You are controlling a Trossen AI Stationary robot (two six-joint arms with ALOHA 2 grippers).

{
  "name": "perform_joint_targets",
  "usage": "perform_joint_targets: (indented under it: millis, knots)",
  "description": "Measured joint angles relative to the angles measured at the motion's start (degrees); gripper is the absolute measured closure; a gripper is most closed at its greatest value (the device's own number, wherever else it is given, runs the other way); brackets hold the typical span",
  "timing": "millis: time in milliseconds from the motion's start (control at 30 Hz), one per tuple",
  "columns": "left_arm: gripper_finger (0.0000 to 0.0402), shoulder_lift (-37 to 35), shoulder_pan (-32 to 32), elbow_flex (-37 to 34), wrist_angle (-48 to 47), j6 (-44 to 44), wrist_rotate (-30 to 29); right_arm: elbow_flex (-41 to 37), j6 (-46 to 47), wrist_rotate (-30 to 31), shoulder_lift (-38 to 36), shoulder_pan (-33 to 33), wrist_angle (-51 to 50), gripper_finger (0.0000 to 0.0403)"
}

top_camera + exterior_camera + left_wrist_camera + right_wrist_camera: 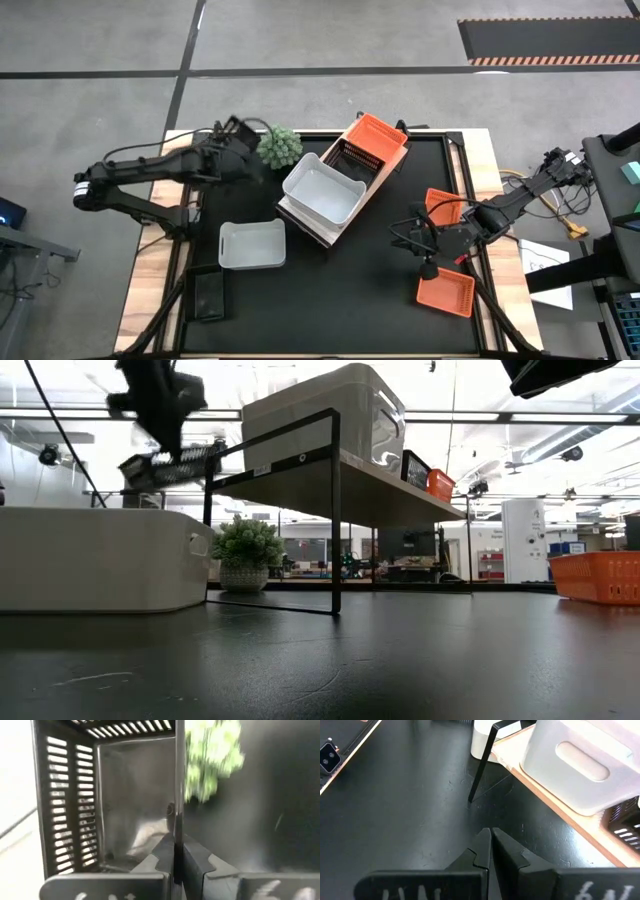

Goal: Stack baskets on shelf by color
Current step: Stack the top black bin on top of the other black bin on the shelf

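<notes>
I can't read any text from here. On my right wrist camera, pale marks run along the bottom edge on the right tool's (490,842) dark housing, cropped and illegible. The left tool (176,851) housing shows similar cut-off marks at the bottom of its view. A small pale label shows on the grey-white basket on the shelf (352,197), too small to read.

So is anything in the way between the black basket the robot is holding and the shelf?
Yes, the small green plant stands between the black basket in the left gripper and the shelf. The basket hangs higher than the plant's top, so it can probably pass over.
</notes>
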Motion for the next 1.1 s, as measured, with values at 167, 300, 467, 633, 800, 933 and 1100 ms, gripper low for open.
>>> perform_joint_targets:
  millis: [167,300,467,633,800,933,1100]
  knots:
    - [0.0401,0.23,-0.31,9.95,1.70,8.05,-2.53,0.00,0.02,0.00,0.00,0.01,0.00,0.0394]
    - [0.0401,0.47,-2.46,17.37,5.22,18.13,-2.47,0.00,1.70,0.00,0.00,0.02,0.02,0.0394]
    - [0.0401,0.70,-7.78,24.94,14.61,33.29,7.66,0.00,4.57,0.02,0.00,0.01,1.32,0.0391]
    - [0.0401,2.10,-16.32,27.13,25.13,46.70,17.55,0.15,3.91,-0.32,-0.21,0.02,2.06,0.0359]
    - [0.0401,4.13,-25.21,28.33,27.83,52.12,18.45,5.01,1.31,-5.78,-1.02,0.01,0.58,0.0301]
    - [0.0401,6.78,-30.79,29.16,28.99,52.11,18.41,13.58,-0.40,-9.50,-1.03,0.02,-2.08,0.0259]
    - [0.0401,11.91,-33.77,29.03,36.43,50.57,18.64,27.00,-5.30,-9.90,1.11,0.00,-6.93,0.0225]
